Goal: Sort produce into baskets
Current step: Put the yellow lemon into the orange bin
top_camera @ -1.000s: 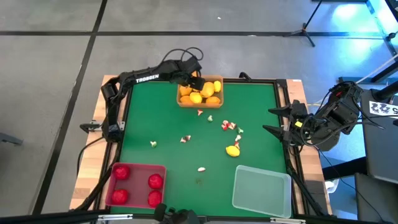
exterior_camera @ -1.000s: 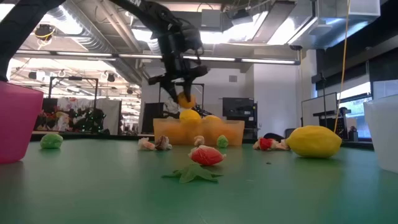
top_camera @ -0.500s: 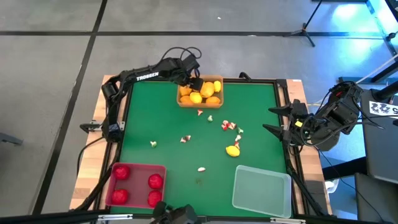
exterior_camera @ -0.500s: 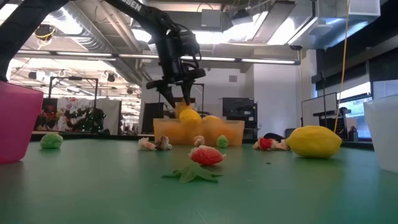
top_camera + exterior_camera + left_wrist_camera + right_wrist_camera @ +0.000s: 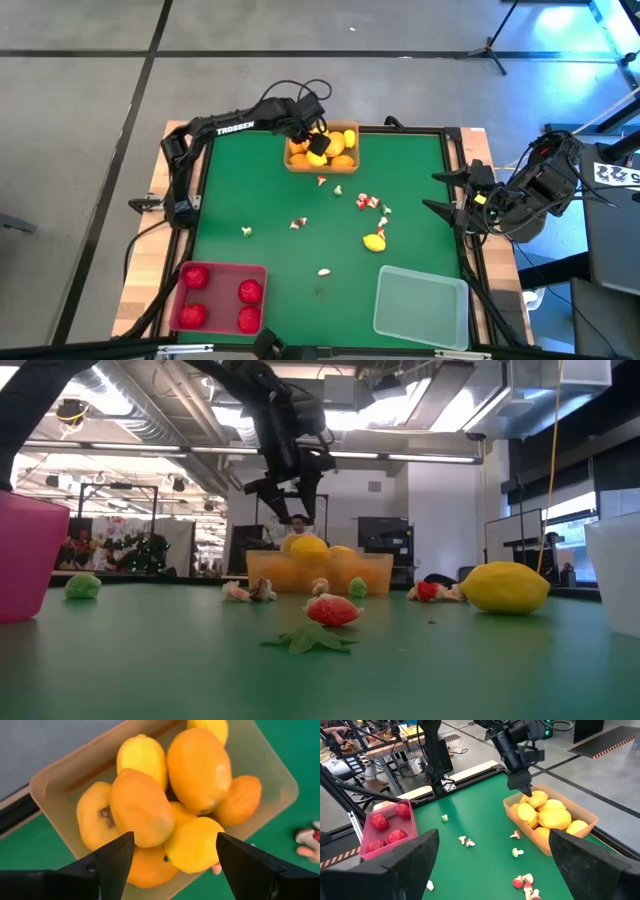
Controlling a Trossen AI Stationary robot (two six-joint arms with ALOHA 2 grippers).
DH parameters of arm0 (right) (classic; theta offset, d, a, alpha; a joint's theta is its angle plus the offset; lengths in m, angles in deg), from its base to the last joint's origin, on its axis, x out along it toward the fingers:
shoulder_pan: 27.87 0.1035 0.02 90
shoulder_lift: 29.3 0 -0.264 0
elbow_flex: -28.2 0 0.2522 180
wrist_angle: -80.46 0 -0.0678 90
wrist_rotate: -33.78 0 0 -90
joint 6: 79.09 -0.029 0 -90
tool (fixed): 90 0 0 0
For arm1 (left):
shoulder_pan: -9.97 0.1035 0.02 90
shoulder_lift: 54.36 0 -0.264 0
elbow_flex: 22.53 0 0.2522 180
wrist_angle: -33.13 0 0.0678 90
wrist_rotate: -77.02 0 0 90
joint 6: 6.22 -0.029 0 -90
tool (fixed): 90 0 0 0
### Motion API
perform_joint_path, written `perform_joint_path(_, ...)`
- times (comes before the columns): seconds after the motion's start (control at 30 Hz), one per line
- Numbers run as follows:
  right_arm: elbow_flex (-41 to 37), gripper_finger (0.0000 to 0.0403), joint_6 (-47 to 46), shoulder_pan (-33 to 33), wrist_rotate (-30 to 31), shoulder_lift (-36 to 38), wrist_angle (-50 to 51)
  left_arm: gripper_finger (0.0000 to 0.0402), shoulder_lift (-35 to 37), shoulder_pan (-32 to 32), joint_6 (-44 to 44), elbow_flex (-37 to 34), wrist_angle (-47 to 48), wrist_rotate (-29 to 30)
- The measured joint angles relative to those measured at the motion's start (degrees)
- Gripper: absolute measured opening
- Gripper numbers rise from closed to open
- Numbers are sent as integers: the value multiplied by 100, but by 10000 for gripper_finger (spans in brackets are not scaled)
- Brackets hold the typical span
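Observation:
The orange-tan basket [image 5: 292, 163] stands at the table's far edge, heaped with yellow and orange oval fruits [image 5: 197, 767]. My left gripper [image 5: 316, 136] hangs just above that heap, open, with nothing between its fingers [image 5: 112, 860]. In the low view my left gripper [image 5: 284, 508] is clear of the top fruit [image 5: 306, 546]. One yellow fruit [image 5: 374, 241] lies on the green mat right of centre, with small whitish-and-red bits [image 5: 372, 203] near it. My right gripper [image 5: 438, 193] waits open at the table's right edge.
The red basket [image 5: 214, 270] with several red round fruits sits at the near left corner. The clear basket [image 5: 420, 303] stands at the near right. Loose small bits [image 5: 298, 223] dot the middle of the mat. A raised frame borders the mat.
My left gripper has opened over the orange-tan basket and let go of an orange fruit, which now lies on top of the heap. The gripper has then rolled about its own axis.

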Motion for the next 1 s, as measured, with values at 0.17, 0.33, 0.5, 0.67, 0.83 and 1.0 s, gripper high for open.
perform_joint_path(0.17, 0, 374, 0, 0, -3, 0, -9, 278, 209, -224, -432, 0, 59, -188)
perform_joint_path(0.33, 0, 374, 0, 1, -15, 0, -8, 278, 462, -691, -616, 3, -191, -607)
perform_joint_path(0.5, 0, 374, 3, 1, -17, 0, 3, 278, 411, -1598, -1626, 7, -911, -1117)
perform_joint_path(0.67, 0, 374, 13, 0, -36, 2, 28, 278, 51, -2520, -2458, 7, -1834, -1121)
perform_joint_path(0.83, 0, 374, 11, 1, -82, 1, 35, 278, -476, -3022, -2507, 7, -2932, -1113)
perform_joint_path(1.0, 0, 374, 5, 0, -135, 2, 29, 278, -1105, -3226, -2559, 4, -3865, -1096)
